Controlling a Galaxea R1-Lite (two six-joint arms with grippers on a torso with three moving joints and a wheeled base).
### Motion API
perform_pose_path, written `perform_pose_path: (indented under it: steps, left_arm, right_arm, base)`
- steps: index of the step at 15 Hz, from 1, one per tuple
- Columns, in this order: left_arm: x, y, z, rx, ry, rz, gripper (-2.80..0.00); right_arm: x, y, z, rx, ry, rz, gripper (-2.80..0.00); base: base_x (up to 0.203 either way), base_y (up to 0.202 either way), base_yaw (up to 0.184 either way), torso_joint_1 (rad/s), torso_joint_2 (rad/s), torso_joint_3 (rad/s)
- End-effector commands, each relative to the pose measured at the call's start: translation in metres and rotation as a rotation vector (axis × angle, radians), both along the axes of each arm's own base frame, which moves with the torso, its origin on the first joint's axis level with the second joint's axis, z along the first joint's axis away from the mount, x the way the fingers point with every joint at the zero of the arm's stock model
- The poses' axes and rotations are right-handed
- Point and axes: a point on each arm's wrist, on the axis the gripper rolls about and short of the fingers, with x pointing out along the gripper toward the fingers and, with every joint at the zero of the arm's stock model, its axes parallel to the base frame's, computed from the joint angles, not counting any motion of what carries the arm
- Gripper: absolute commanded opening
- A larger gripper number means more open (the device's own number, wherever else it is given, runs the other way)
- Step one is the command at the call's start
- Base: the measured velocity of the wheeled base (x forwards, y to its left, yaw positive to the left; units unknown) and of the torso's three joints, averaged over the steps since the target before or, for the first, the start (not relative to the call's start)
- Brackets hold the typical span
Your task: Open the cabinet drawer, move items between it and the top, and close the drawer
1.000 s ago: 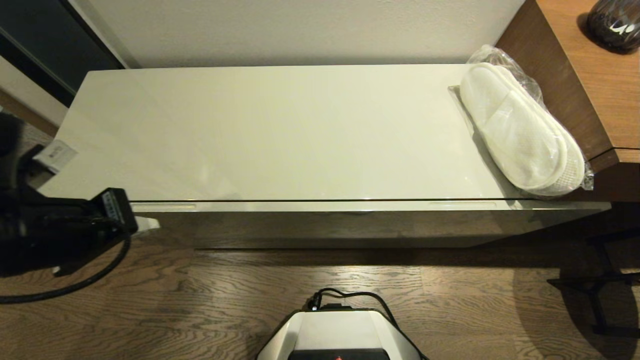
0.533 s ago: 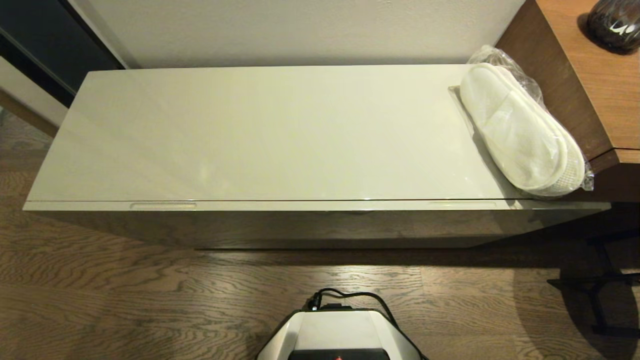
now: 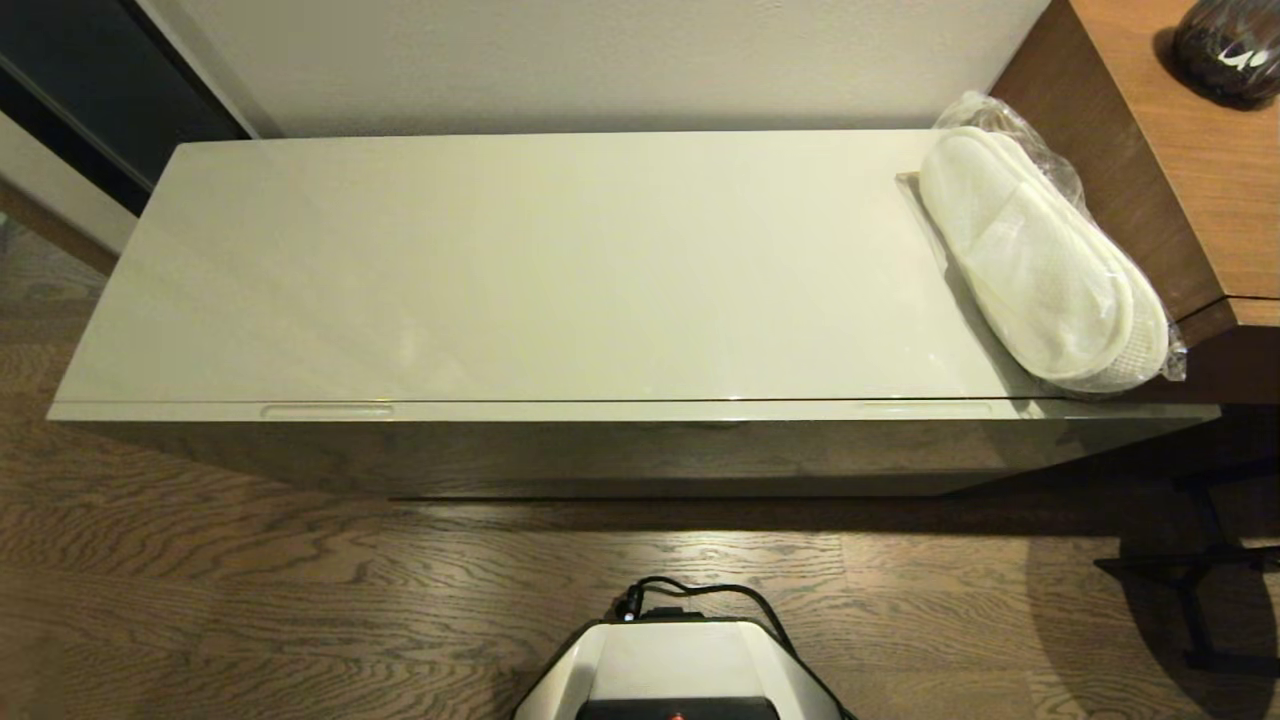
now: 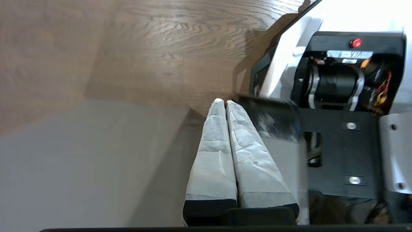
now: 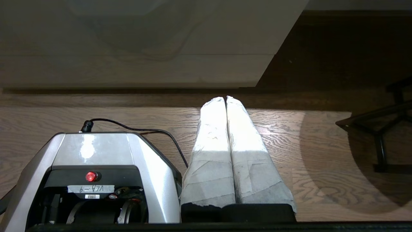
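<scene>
**Two grippers closed, both empty, drawer shut**

Both arms are out of the head view. Left gripper (image 4: 222, 101) has its taped fingers pressed together, holding nothing, low over the floor (image 4: 128, 48) beside the robot base (image 4: 338, 96). Right gripper (image 5: 225, 98) is the same: fingers together, empty, over the floor near the cabinet front. Drawer (image 3: 640, 411) sits flush under the top (image 3: 520, 270). Slipper pack (image 3: 1040, 265) lies on the top at its far right end, against the wood desk (image 3: 1190, 150). No jacket in view.

text: VLA-9 | base label (image 5: 91, 188) (handwriting upside down)
</scene>
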Motion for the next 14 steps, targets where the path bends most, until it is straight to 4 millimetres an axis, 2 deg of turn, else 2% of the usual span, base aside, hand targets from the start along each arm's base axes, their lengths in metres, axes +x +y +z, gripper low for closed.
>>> perform_pose_path:
  steps: [1,3,5,6,8,9,11,14]
  left_arm:
    - [-0.018,-0.017,-0.02,-0.023,-0.003,-0.026,-2.8]
    - [-0.026,-0.018,-0.041,-0.015,0.031,-0.05,-2.8]
    - [-0.036,-0.017,-0.073,0.002,-0.012,-0.071,-2.8]
    - [-0.037,-0.017,-0.082,-0.002,-0.008,-0.095,-2.8]
    - [-0.037,-0.019,-0.081,-0.073,-0.003,-0.225,-2.8]
    - [-0.034,-0.02,-0.08,-0.078,-0.016,-0.233,-2.8]
    - [-0.008,-0.02,-0.068,-0.065,-0.207,-0.253,-2.8]
    - [0.039,-0.019,-0.068,-0.03,-0.415,-0.238,-2.8]
  right_arm:
    - [0.0,0.0,0.0,0.0,0.002,0.001,-2.8]
    - [0.0,0.0,0.0,0.0,0.002,0.001,-2.8]
    - [0.0,0.0,0.0,0.0,0.002,0.001,-2.8]
    - [0.0,0.0,0.0,0.0,0.001,0.001,-2.8]
    - [0.0,0.0,0.0,0.0,0.001,0.001,-2.8]
    - [0.0,0.0,0.0,0.0,0.001,0.001,-2.8]
    - [0.0,0.0,0.0,0.0,-0.001,0.001,-2.8]
    - [0.0,0.0,0.0,0.0,0.001,0.001,-2.8]
  base:
    - [0.0,0.0,0.0,0.0,0.0,0.0]
    - [0.0,0.0,0.0,0.0,0.0,0.0]
    - [0.0,0.0,0.0,0.0,0.0,0.0]
    - [0.0,0.0,0.0,0.0,0.0,0.0]
    - [0.0,0.0,0.0,0.0,0.0,0.0]
    - [0.0,0.0,0.0,0.0,0.0,0.0]
    - [0.0,0.0,0.0,0.0,0.0,0.0]
    - [0.0,0.0,0.0,0.0,0.0,0.0]
